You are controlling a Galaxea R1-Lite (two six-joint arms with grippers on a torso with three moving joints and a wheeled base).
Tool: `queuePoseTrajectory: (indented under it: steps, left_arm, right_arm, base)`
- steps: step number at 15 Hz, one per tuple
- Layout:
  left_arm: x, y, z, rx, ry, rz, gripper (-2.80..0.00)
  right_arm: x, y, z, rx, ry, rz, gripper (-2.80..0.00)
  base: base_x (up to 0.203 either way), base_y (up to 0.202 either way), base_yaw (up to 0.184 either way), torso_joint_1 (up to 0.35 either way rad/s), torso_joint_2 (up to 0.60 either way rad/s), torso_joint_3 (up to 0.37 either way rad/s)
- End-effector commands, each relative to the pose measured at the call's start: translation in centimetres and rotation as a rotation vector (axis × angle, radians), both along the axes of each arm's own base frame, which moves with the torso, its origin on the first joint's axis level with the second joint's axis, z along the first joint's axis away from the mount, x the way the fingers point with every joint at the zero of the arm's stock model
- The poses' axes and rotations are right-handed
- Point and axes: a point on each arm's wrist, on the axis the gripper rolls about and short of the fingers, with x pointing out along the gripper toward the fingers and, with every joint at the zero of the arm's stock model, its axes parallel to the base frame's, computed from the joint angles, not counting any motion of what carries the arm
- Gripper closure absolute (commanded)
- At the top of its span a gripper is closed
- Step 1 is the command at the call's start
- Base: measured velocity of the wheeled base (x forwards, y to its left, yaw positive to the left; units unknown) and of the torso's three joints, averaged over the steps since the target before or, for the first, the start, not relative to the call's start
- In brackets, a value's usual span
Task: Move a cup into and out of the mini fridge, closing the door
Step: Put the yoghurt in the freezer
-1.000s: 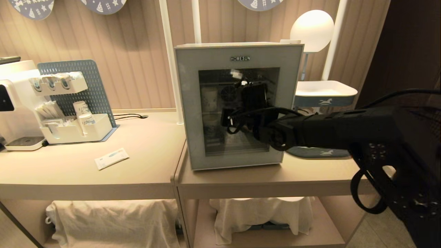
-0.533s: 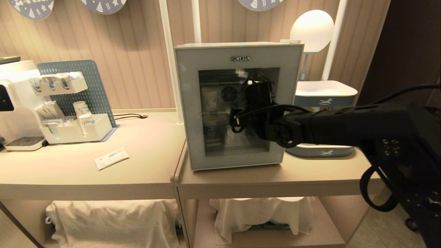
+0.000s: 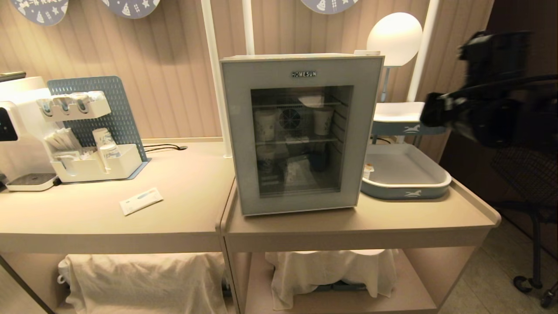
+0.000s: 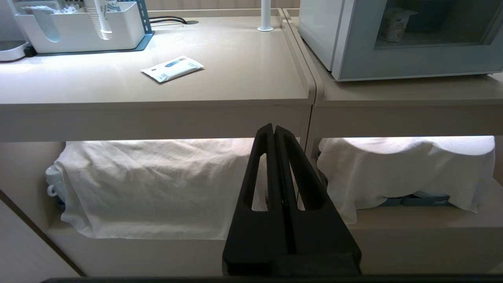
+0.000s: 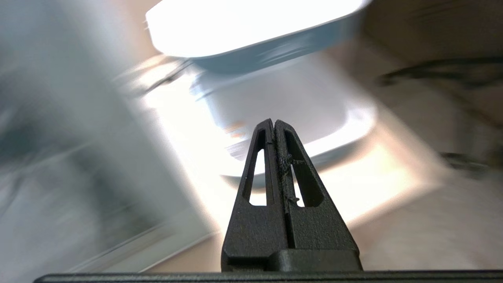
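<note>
White-bodied and grey-blue-fronted, the mini fridge (image 3: 301,131) sits on our surface (image 3: 348,222) with its glass door (image 3: 244,131) closed, while our right gripper (image 5: 274,122) and left gripper (image 4: 272,128) keep jaws pressed together, empty.

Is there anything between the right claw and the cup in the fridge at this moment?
Yes. The door of the fridge is closed, with the cup behind its glass on a shelf. The right claw, shut and empty, is out by the trays to the fridge's right.
</note>
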Motion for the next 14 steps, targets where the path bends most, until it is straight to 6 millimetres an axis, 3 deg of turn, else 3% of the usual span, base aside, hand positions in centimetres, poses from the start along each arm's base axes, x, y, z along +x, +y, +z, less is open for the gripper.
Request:
queuePoseTrajectory:
  steps: [1, 3, 5, 7, 11, 14]
  left_arm:
    - [0.0, 0.0, 0.0, 0.000, 0.000, 0.002, 0.00]
    - [0.0, 0.0, 0.0, 0.000, 0.000, 0.001, 0.00]
    - [0.0, 0.0, 0.0, 0.000, 0.000, 0.000, 0.00]
    - [0.0, 0.0, 0.0, 0.000, 0.000, 0.002, 0.00]
    - [0.0, 0.0, 0.0, 0.000, 0.000, 0.001, 0.00]
    - [0.0, 0.0, 0.0, 0.000, 0.000, 0.002, 0.00]
  right_arm:
    - [-9.3, -4.8, 4.7, 0.030, -0.172, -0.082, 0.00]
    - [-15.7, -8.0, 4.9, -0.001, -0.247, -0.230, 0.00]
    - [-20.8, -10.9, 3.0, -0.047, -0.276, -0.460, 0.00]
    - [-24.8, -11.3, 0.7, -0.071, -0.310, -0.546, 0.00]
    - [-30.4, -11.0, -3.7, -0.099, -0.371, -0.561, 0.00]
    - [-33.9, -10.3, -7.2, -0.108, -0.503, -0.303, 0.00]
  base:
    - [0.000, 0.000, 0.000, 0.000, 0.00, 0.000]
    - [0.000, 0.000, 0.000, 0.000, 0.00, 0.000]
    - [0.000, 0.000, 0.000, 0.000, 0.00, 0.000]
    - [0.000, 0.000, 0.000, 0.000, 0.00, 0.000]
    - [0.000, 0.000, 0.000, 0.000, 0.00, 0.000]
    - [0.000, 0.000, 0.000, 0.000, 0.00, 0.000]
